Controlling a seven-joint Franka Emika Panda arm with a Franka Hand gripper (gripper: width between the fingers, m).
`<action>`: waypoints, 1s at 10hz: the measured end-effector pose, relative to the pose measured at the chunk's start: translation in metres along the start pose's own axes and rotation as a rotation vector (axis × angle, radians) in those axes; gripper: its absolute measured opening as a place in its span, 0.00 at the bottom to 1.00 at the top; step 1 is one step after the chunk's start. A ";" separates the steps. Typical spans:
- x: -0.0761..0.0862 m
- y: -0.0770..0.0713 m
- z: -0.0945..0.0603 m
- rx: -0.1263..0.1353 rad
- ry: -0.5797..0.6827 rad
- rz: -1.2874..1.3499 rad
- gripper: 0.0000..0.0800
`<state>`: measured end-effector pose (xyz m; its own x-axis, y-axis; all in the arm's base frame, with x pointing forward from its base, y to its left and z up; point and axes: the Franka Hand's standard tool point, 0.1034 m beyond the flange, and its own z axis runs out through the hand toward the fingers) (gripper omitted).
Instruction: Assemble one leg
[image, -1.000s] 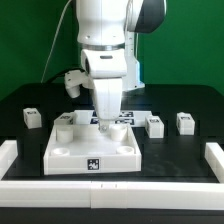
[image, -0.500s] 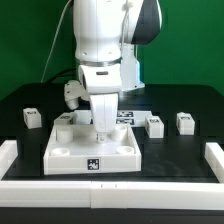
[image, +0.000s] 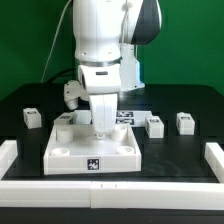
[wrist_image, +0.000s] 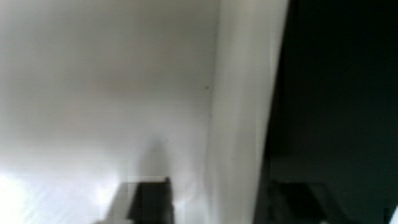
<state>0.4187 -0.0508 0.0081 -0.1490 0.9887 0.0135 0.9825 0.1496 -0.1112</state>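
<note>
Three legs show in the exterior view: one (image: 32, 117) at the left and two (image: 155, 125) (image: 185, 122) at the right, all lying loose on the black table. A fourth white block (image: 62, 120) stands at the big white square panel's (image: 92, 155) far left corner. My gripper (image: 103, 131) points straight down at the panel's far edge. In the wrist view the gripper (wrist_image: 228, 205) shows two dark fingertips (wrist_image: 151, 200) spread apart, one over the blurred white panel (wrist_image: 107, 90), the other over the dark table. Nothing is held.
The marker board (image: 126, 116) lies just behind the panel, partly hidden by my arm. White rails (image: 212, 155) border the table at both sides and along the front. A white part of the rig (image: 70, 92) sits behind my arm to its right in the exterior view.
Since a second ago my arm has come down slightly over the panel's far edge. It has stayed still for the last half second.
</note>
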 end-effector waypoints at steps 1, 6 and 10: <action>0.000 0.000 0.000 0.000 0.000 0.001 0.12; -0.001 0.003 -0.002 -0.013 -0.003 0.004 0.09; 0.020 0.016 -0.002 -0.026 0.004 0.086 0.09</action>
<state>0.4315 -0.0290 0.0086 -0.0634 0.9979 0.0089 0.9942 0.0639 -0.0863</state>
